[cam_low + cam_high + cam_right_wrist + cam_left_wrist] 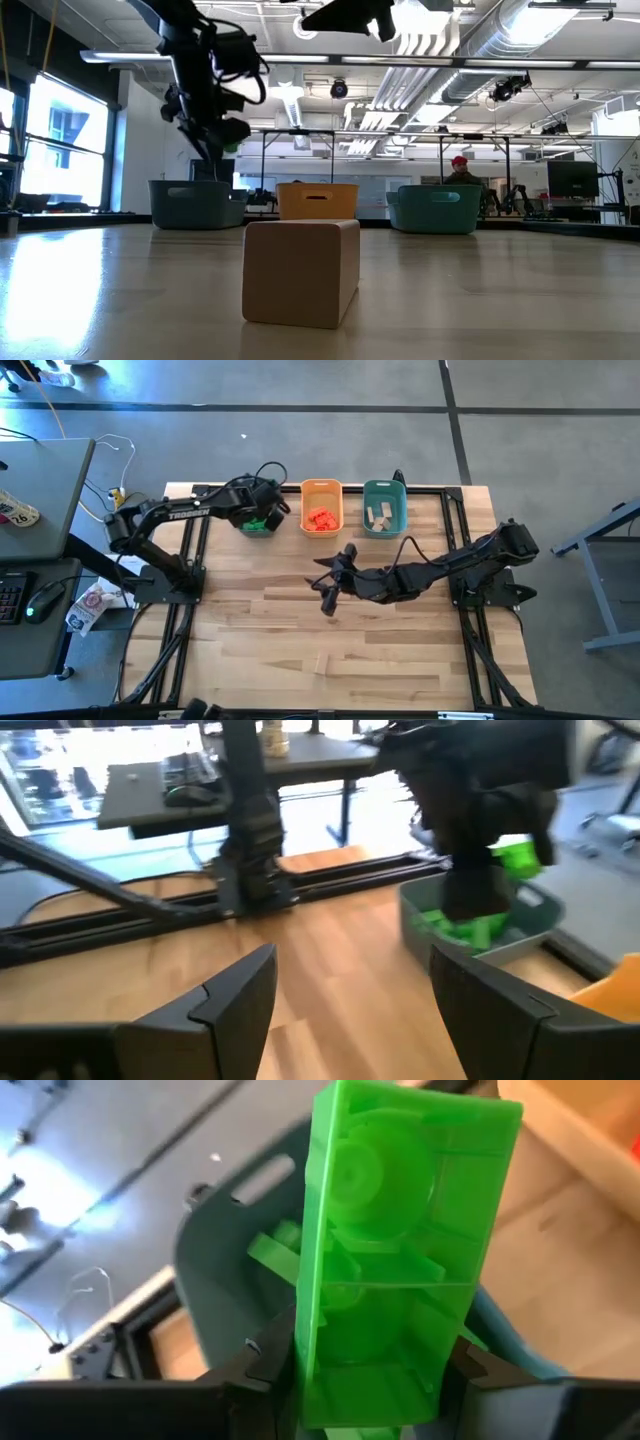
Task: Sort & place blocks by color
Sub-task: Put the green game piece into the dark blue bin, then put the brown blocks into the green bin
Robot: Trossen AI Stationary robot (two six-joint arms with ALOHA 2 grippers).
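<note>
- The left gripper hangs over the left teal bin in the upper middle of the high view. Its fingers pinch a green block that stands on end above the bin.
- More green blocks lie inside that bin, under the held one.
- The right gripper floats over the middle of the table, in front of the bins. Its fingers are spread wide and hold nothing.
- The orange bin in the middle holds red-orange blocks.
- The right teal bin holds tan blocks.
- One tan block sits alone on the table, low in the high view.
</note>
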